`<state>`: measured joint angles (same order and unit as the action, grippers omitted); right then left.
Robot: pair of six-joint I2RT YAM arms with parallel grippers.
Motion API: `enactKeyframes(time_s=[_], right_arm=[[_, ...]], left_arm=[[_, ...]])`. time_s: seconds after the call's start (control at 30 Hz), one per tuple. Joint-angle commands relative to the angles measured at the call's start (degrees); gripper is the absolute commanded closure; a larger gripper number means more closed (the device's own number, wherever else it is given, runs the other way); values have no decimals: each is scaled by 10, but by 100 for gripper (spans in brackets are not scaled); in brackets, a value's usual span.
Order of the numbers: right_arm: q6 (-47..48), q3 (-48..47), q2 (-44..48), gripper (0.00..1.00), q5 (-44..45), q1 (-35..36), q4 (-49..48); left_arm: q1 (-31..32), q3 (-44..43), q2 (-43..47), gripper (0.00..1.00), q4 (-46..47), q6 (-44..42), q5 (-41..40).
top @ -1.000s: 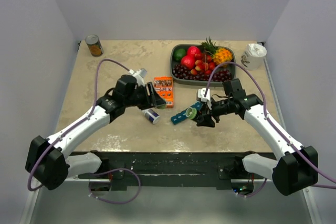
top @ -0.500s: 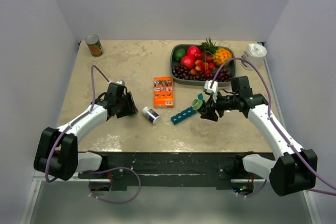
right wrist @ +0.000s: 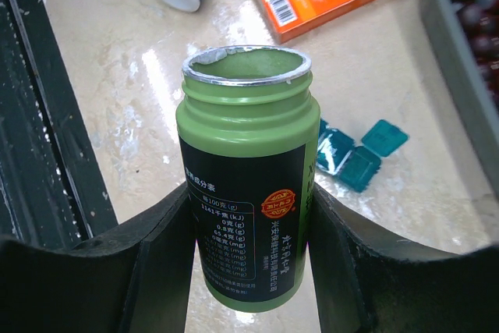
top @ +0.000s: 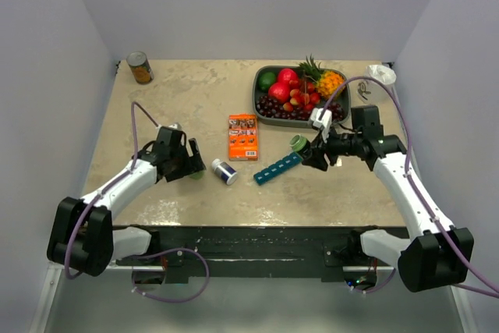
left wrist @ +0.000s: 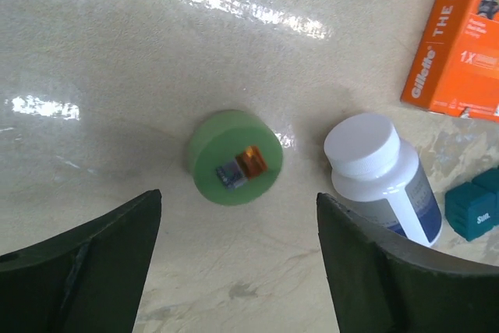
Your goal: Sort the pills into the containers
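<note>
An open green pill bottle (right wrist: 245,193) with a black label is upright between the fingers of my right gripper (right wrist: 248,216), which is shut on it; from above, bottle (top: 299,143) and gripper (top: 311,154) hover just right of the teal containers strip (top: 277,169). The strip's compartments (right wrist: 355,154) lie below the bottle. No pills show. The bottle's green cap (left wrist: 234,157) lies flat on the table, free, just ahead of my open left gripper (left wrist: 238,271). In the top view that gripper (top: 192,163) sits at the left, the cap (top: 197,173) at its tips.
A white-capped blue-labelled bottle (left wrist: 382,173) lies right of the cap (top: 224,171). An orange box (top: 242,136) lies behind it. A grey fruit tray (top: 260,103) stands at the back right, a tin can (top: 139,67) back left, a white object (top: 380,76) at the far right.
My left gripper drew back to the left from the middle, then opened and let the green cap onto the table. The right arm carried the green bottle slightly right and back.
</note>
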<state>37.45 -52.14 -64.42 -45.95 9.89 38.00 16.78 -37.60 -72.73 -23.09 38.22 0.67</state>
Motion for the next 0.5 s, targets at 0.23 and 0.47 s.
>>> enactKeyframes(time_s=[0.23, 0.47], right_arm=[[-80, -181, 12, 100, -50, -57, -7], [-214, -273, 6, 100, -63, -75, -118]], left_arm=[[-5, -49, 146, 11, 0, -138, 135], [-5, -32, 264, 7, 94, -169, 211]])
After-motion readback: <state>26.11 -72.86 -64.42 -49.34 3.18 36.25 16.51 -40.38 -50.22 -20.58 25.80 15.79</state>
